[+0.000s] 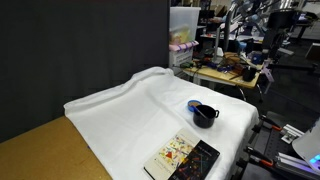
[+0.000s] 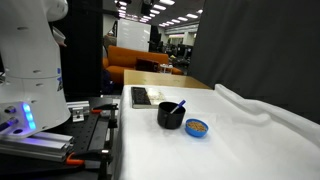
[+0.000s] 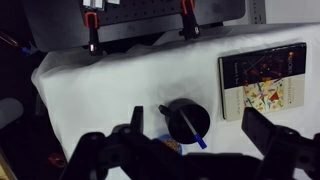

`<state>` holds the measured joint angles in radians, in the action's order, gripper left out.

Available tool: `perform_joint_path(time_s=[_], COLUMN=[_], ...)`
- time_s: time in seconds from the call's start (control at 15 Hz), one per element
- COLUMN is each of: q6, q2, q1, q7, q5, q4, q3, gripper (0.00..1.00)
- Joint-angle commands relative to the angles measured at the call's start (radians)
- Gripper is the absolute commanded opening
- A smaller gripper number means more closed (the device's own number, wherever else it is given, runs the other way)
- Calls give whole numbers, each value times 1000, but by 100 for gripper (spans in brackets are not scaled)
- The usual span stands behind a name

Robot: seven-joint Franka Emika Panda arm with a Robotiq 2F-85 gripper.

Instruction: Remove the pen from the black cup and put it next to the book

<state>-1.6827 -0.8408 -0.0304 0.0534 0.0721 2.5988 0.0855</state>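
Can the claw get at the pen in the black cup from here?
Probably yes: the claw is open above the black cup, the pen leans out past its rim, and nothing lies over it. Mind the blue dish close beside.

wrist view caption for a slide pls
Open gripper above the black cup with the blue pen inside, book nearby on white cloth.

The space over the black cup (image 2: 171,114) and its leaning pen (image 2: 179,105) lay open. A small blue dish (image 2: 197,127) crowded the cup, just beside it. Bare white cloth (image 3: 120,80) ran free between cup and book (image 3: 263,80), and wider beyond the cup, up to a raised fold (image 2: 260,105).
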Motion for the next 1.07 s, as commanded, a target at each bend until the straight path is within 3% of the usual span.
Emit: perform_joint_path(time_s=[0.0,0.67,1.0], q6=[3,19,3], q2=[2,35,101], q1=[-16,-5,-6], q7=[-10,-3,11], q5=[9,20,-24], q4=[-2,-37,-79], q3=[-12,-25,-78], gripper=[100,100,100])
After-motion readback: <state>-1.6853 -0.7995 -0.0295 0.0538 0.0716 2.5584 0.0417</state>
